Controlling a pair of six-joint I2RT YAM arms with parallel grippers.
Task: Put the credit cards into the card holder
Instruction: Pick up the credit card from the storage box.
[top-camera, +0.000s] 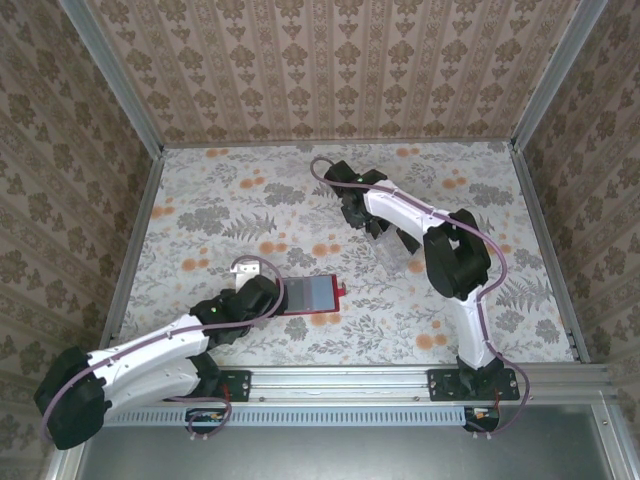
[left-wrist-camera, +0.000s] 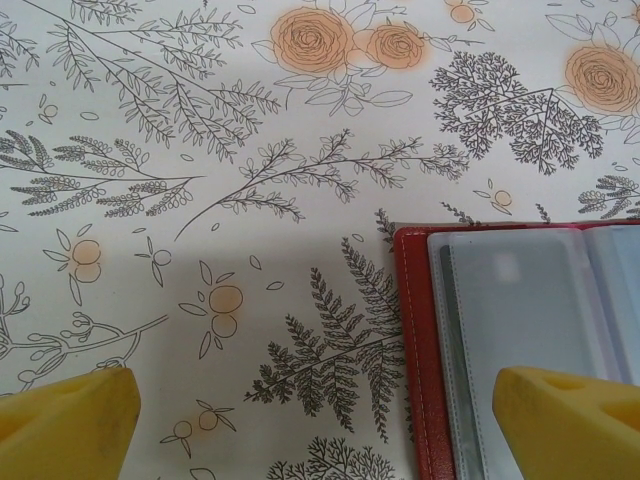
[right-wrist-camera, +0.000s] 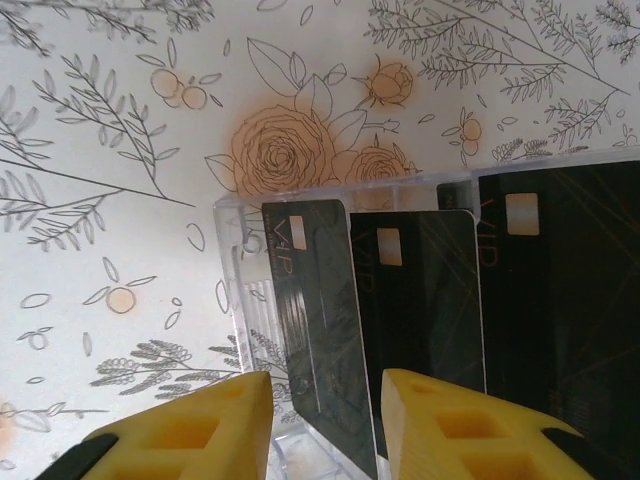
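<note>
The coming move turns on the right arm, out toward the far middle of the flower-printed tabletop (top-camera: 200, 220). Its yellow fingers (right-wrist-camera: 190, 430) straddle the leftmost of the small black rectangular plastic credit cards (right-wrist-camera: 318, 320), which stand side by side in a clear plastic tiered rack (right-wrist-camera: 235, 290). From the wrist, that card sits squarely in the gap of the right gripper (right-wrist-camera: 325, 430). Its long axis runs up and away from the fingertips, leaning a little to the left, with a pale VIP mark near its far end. One finger lies along each long edge, just beside it. The gap is narrow, but I cannot tell whether the fingers have actually clamped the card or merely bracket it. Two more black cards stand to its right in the rack, outside the fingers.

The small red leather-like folding card holder (top-camera: 305, 297) lies opened flat on the tabletop, greyish clear pockets up. It is well apart from the rack, nearer the arm bases and over on the left side. The left gripper (left-wrist-camera: 320, 430) is at its left edge, fingers spread wide and holding nothing; one finger is over bare tabletop, the other above the clear pockets.

To my eye the lift should go straight along the card's long axis, so it clears the rack without dragging its neighbour.
</note>
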